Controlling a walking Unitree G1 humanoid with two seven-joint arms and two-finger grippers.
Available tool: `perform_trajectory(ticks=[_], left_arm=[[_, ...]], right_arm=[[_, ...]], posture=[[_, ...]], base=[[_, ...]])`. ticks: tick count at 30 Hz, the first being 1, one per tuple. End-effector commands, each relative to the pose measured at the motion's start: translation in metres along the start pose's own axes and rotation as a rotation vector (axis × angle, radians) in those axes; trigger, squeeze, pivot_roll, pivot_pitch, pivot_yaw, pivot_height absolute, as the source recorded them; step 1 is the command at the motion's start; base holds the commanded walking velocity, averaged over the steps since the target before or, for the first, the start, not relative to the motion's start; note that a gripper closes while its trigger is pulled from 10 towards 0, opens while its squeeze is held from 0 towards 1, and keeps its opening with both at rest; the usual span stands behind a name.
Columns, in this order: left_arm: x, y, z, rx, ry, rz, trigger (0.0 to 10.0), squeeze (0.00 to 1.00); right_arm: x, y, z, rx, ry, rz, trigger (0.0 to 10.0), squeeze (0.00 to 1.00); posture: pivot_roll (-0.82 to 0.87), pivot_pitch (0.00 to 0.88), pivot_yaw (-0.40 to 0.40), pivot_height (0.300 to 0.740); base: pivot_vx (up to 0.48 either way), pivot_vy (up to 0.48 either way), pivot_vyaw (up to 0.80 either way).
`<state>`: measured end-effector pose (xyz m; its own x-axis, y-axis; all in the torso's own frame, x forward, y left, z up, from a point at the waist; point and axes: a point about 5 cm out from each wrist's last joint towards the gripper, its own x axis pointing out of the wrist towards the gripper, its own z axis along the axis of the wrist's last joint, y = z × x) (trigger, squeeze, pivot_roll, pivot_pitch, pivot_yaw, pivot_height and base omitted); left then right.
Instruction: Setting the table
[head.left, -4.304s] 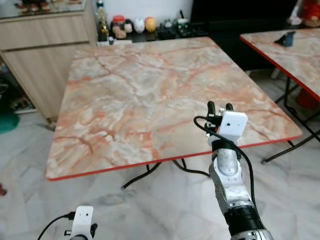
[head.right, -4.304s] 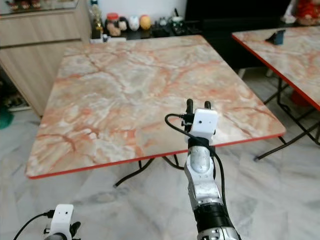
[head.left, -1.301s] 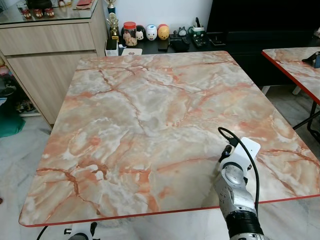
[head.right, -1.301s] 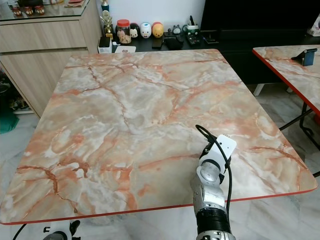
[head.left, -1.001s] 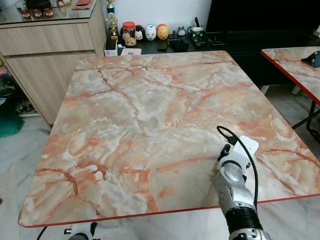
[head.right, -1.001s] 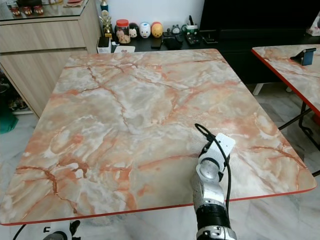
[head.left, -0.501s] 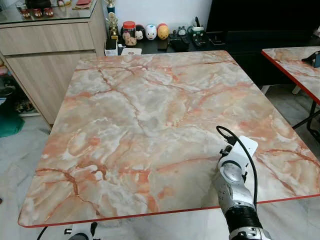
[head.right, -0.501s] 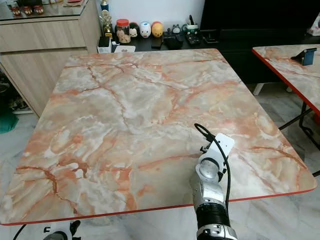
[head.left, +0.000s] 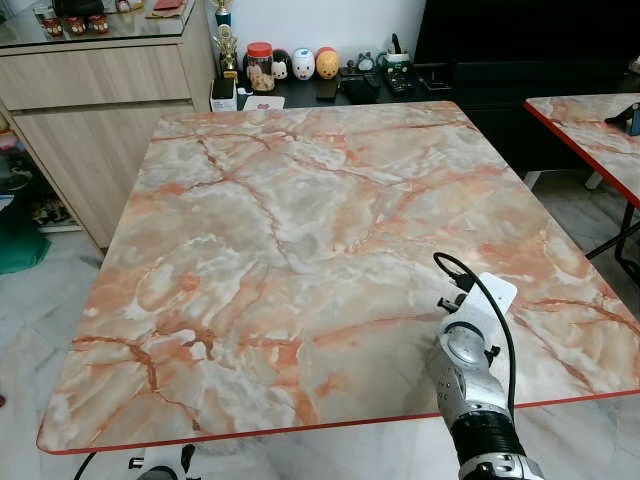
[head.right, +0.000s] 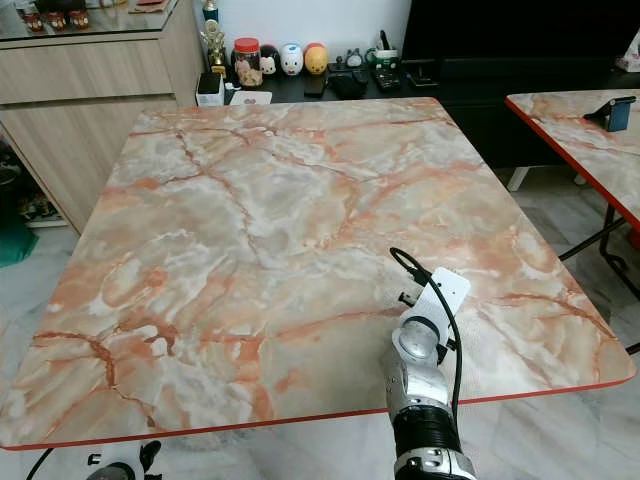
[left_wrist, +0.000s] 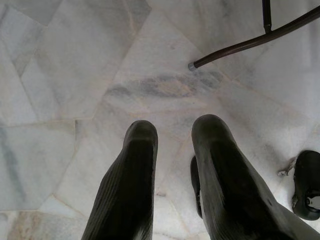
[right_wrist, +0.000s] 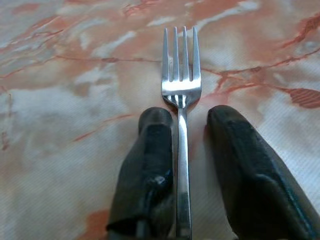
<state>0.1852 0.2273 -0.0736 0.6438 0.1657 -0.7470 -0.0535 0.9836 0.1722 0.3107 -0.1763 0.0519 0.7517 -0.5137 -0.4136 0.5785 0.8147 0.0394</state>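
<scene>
Now | fork (right_wrist: 182, 95) on table (head.left: 300, 220) | between parted right tool (right_wrist: 192, 120) fingers

Pink-veined marble desk (head.left: 270, 230) with red edge; second matching desk (head.left: 590, 130) to the right; wooden sideboard (head.left: 90, 110); low black shelf of figurines (head.left: 300, 66); white wall (head.left: 320, 22); pale marble floor (left_wrist: 75, 65)

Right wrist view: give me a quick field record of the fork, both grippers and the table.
fork: silver fork lying flat on the marble, tines pointing away from the wrist
right gripper: right gripper fingers apart, handle beside one finger, gap to the other
left gripper: left gripper hanging low over the tiled floor
table: marble-pattern table, red edge
</scene>
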Motion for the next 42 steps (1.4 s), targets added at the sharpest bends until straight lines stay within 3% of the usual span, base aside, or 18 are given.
perform_trajectory(ticks=[1, 21, 25, 26, 27, 34, 42], left_arm=[[-0.001, -0.001, -0.005, -0.003, 0.026, -0.009, 10.0, 0.0], [-0.001, 0.0, -0.005, -0.002, 0.029, -0.01, 10.0, 0.0], [-0.001, 0.0, -0.005, -0.003, 0.028, -0.007, 10.0, 0.0], [-0.001, 0.0, -0.005, -0.003, 0.028, -0.007, 10.0, 0.0], [-0.001, 0.0, -0.005, -0.003, 0.027, -0.006, 10.0, 0.0], [-0.001, 0.0, -0.006, -0.003, 0.026, -0.003, 10.0, 0.0], [-0.001, 0.0, -0.007, 0.001, 0.03, -0.006, 10.0, 0.0]], right_arm=[[0.001, -0.002, -0.007, -0.001, 0.042, -0.007, 0.0, 0.0], [0.0, 0.001, -0.009, -0.003, 0.05, 0.012, 0.0, 0.0], [-0.002, 0.006, -0.005, 0.019, 0.02, 0.065, 0.0, 0.0], [-0.003, 0.008, -0.001, 0.003, -0.02, 0.085, 8.4, 0.0], [-0.005, 0.011, 0.006, -0.017, -0.081, 0.119, 10.0, 0.0], [-0.019, 0.013, 0.031, -0.017, -0.244, 0.227, 10.0, 0.0], [-0.027, 0.018, 0.05, -0.037, -0.336, 0.318, 10.0, 0.0]], posture=[[0.0, 0.0, -0.019, 0.74], [0.0, 0.0, -0.019, 0.74], [0.0, 0.0, -0.019, 0.74], [0.0, 0.0, -0.02, 0.74], [0.0, 0.0, -0.02, 0.74], [0.0, 0.0, -0.023, 0.74], [-0.01, 0.0, -0.022, 0.74]], base=[[0.0, 0.0, 0.0], [0.0, 0.0, 0.0], [0.0, 0.0, 0.0], [0.0, 0.0, 0.0], [0.0, 0.0, 0.0], [0.0, 0.0, 0.0], [0.0, 0.0, 0.0]])
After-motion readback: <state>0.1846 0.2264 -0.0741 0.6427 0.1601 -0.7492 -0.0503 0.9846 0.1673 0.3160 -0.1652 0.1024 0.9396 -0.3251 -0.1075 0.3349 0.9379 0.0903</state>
